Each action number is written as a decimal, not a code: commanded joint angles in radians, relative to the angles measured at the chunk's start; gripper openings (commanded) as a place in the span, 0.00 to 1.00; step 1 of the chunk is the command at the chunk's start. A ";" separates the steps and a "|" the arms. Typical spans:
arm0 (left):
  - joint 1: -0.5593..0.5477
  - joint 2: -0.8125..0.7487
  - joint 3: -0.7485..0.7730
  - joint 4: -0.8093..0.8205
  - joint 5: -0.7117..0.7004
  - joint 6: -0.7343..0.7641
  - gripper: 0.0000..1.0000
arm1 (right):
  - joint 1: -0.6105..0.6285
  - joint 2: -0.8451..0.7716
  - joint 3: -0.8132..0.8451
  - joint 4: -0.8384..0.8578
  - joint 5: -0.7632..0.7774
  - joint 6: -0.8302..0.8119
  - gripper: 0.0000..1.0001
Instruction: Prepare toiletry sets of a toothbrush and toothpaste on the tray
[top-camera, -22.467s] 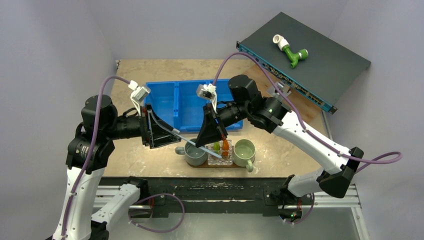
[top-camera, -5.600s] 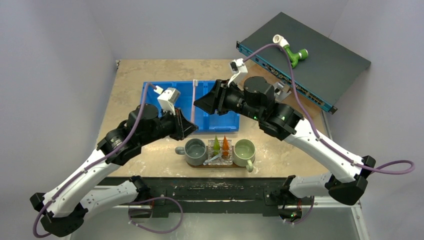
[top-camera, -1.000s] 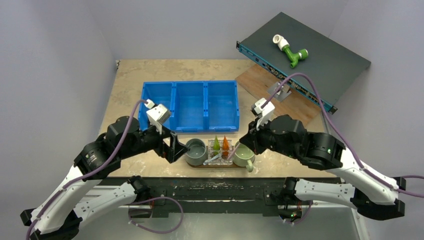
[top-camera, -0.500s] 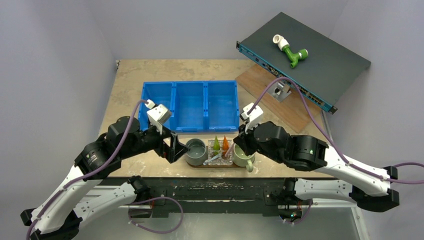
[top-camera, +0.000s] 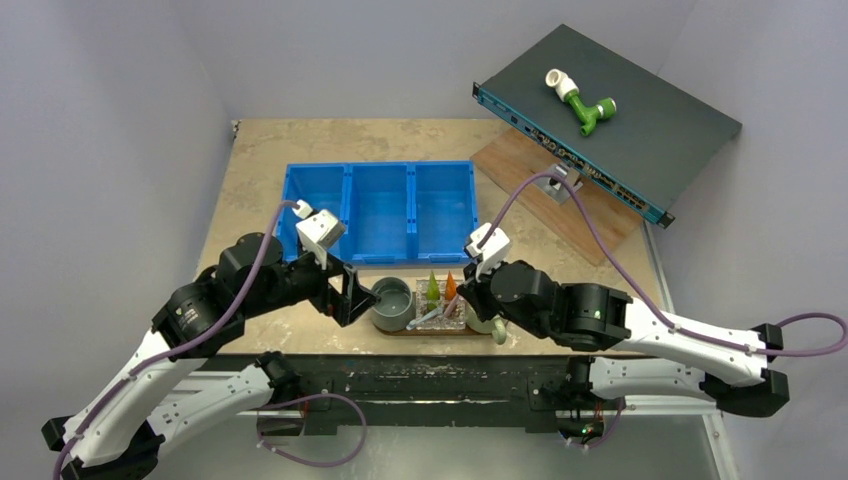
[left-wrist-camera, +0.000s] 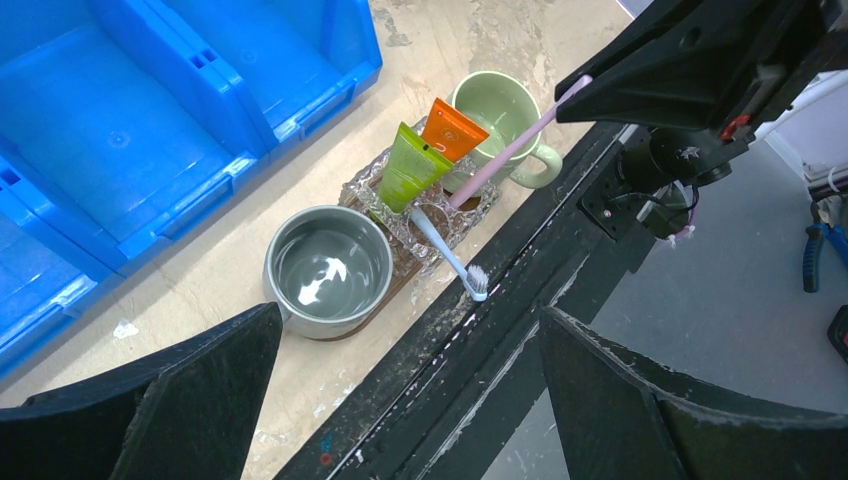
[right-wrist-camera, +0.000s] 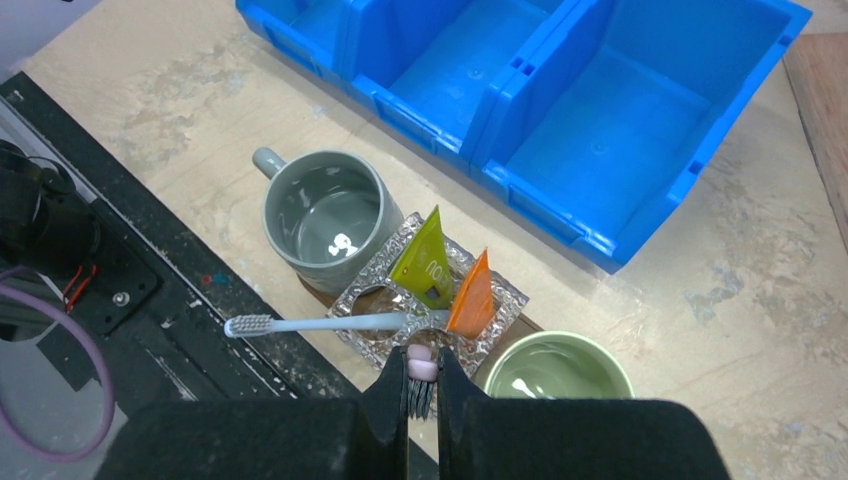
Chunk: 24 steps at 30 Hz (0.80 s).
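Right pincer (right-wrist-camera: 421, 372) grips the pink toothbrush (left-wrist-camera: 510, 148), reaching the glass holder (right-wrist-camera: 372, 290).

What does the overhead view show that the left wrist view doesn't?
Only overhead: the dark flat box at the far right with a green-and-white pipe fitting on it, and the reddish board at its near edge. Clearer in the left wrist view: the pink toothbrush, slanting from the right pincer down to the clear holder. Both: the blue bin, grey mug, green mug, the green tube and the orange tube.
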 joint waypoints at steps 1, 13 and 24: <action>-0.003 0.006 -0.001 0.045 -0.002 0.015 1.00 | 0.033 -0.023 -0.055 0.120 0.061 -0.035 0.00; -0.003 0.027 -0.007 0.057 0.001 0.019 1.00 | 0.095 -0.047 -0.188 0.244 0.159 -0.082 0.00; -0.002 0.053 0.004 0.062 0.004 0.023 1.00 | 0.116 -0.091 -0.316 0.391 0.217 -0.120 0.00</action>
